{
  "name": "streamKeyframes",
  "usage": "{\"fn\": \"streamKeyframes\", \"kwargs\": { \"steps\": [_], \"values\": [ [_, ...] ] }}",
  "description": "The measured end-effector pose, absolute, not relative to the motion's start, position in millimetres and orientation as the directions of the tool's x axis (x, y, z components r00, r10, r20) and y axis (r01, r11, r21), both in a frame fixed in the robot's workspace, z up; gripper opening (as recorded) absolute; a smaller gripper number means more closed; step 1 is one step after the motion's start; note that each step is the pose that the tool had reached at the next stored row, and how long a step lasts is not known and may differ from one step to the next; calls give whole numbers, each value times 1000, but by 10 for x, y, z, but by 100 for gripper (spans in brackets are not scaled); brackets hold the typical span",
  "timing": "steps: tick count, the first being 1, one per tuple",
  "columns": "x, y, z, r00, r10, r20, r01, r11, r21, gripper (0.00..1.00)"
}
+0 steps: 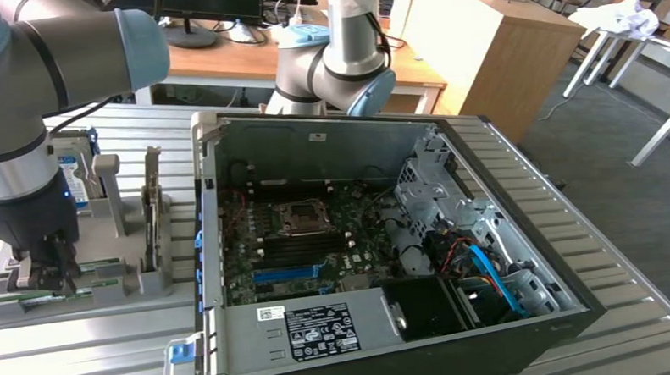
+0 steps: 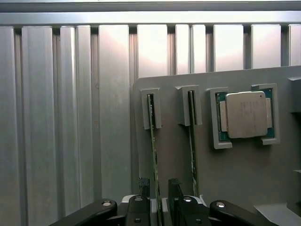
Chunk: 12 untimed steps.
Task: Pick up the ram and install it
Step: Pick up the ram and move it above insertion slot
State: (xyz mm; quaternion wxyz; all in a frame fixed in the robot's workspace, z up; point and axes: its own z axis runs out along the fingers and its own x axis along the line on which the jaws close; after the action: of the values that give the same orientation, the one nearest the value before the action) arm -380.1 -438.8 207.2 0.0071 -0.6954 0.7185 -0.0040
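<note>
Your pincer [image 2: 159, 190] stands partly open, its fingers [image 2: 144, 187] straddling the ram [image 2: 151, 117] — the stick stands on edge in the grey holder's [image 2: 235, 179] outermost slot, farthest from the processor chip [image 2: 245, 114]. You can't tell whether either pad touches the board — its near end is hidden between the fingers.

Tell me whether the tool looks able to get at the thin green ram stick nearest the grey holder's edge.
Probably yes. The open tool straddles the thin green ram stick, a finger on each side, with nothing between; the neighbouring stick stands apart.
</note>
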Motion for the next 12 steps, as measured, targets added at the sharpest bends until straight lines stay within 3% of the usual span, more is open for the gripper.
{"fn": "streamKeyframes", "kwargs": {
  "steps": [12],
  "values": [
    [-3799,-4397,2027,-31,-1000,-5,-999,31,-16,30]
  ]
}}
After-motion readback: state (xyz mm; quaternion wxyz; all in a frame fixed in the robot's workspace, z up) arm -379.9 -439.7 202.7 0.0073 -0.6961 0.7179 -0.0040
